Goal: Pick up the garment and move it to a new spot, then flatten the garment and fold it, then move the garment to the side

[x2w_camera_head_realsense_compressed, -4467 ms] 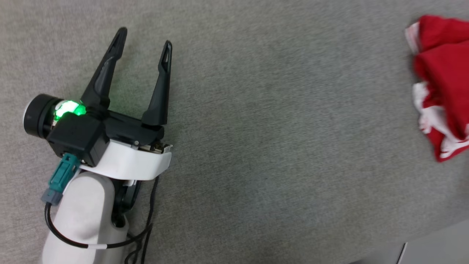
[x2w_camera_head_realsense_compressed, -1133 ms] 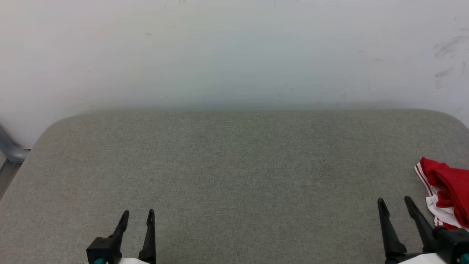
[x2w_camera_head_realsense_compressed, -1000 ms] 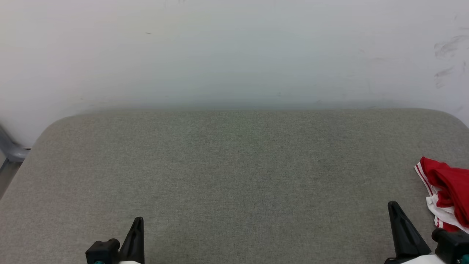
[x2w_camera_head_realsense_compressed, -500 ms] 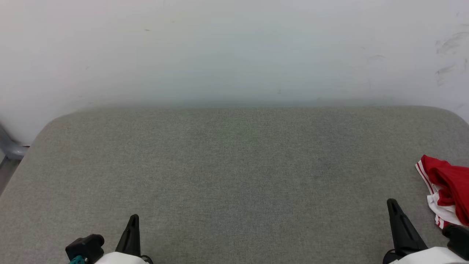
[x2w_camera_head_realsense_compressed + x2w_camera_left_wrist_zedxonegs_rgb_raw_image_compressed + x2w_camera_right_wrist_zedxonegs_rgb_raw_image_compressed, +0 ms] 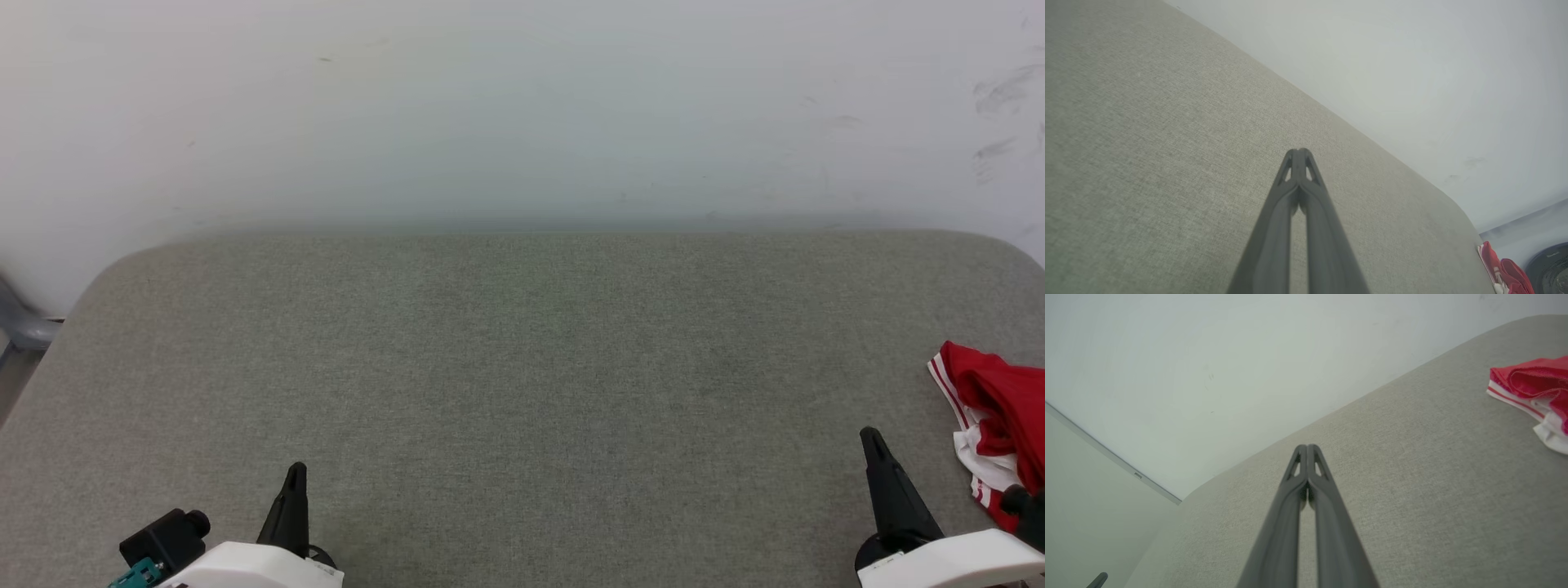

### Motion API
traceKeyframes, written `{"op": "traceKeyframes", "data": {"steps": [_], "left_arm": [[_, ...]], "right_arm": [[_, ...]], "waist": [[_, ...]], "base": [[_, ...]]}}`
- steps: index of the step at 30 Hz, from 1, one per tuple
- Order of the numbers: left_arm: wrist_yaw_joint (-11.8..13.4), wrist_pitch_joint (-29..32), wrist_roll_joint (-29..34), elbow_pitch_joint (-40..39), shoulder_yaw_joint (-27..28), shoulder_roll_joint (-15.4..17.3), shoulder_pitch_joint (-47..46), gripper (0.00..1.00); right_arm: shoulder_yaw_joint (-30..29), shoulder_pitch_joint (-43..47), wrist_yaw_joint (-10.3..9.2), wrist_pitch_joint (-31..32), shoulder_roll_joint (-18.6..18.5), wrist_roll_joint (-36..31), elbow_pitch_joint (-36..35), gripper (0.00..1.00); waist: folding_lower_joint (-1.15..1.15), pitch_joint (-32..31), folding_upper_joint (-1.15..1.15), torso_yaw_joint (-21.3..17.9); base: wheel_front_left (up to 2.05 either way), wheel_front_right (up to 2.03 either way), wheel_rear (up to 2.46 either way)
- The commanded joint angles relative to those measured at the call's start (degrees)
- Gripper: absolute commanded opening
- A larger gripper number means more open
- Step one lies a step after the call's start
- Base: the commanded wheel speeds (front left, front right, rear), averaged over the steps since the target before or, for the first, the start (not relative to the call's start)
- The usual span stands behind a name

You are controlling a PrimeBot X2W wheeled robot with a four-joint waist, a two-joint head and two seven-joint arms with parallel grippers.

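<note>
The garment (image 5: 998,408), red with white and red-striped trim, lies crumpled at the right edge of the grey padded table (image 5: 522,351). It also shows as a red heap (image 5: 1535,384) in the right wrist view and as a small red bundle (image 5: 1502,273) in the left wrist view. My right gripper (image 5: 870,437) is shut and empty, a short way left of the garment. My left gripper (image 5: 296,472) is shut and empty at the lower left, far from it. In each wrist view the two fingertips of the left gripper (image 5: 1298,153) and right gripper (image 5: 1307,449) meet over bare fabric.
A white wall (image 5: 522,106) rises right behind the table's far edge. A grey metal bar (image 5: 20,327) shows past the table's left corner. A dark round object (image 5: 1549,267) sits beyond the table's right end.
The left gripper has gone from fully open to shut, the right from slightly open to shut. The head camera has tilted a little, so the table sits slightly higher in the picture. The garment has not moved.
</note>
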Motion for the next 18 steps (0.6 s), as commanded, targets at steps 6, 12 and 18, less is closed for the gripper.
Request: {"op": "traceKeyframes", "data": {"steps": [6, 12, 18], "left_arm": [[-0.7, 1.4, -5.3, -0.5, 1.1, -0.2, -2.3, 0.00], [-1.2, 2.6, -9.6, -0.3, 1.7, -0.5, -2.9, 0.00], [-1.6, 3.7, -13.7, -0.2, 2.4, -0.8, -3.4, 0.00]], "right_arm": [[-0.2, -2.5, -0.02, 0.6, -0.2, 5.8, 0.6, 0.00], [-0.3, -3.5, -0.02, 1.1, -0.2, 10.5, 1.7, 0.00], [-0.4, -4.4, -0.02, 1.7, -0.2, 15.0, 2.8, 0.00]], "waist": [[0.00, 0.2, 0.00, 0.0], [0.00, 0.5, 0.00, 0.0], [0.00, 0.8, 0.00, 0.0]], "base": [[0.00, 0.00, 0.00], [0.00, 0.00, 0.00], [0.00, 0.00, 0.00]]}}
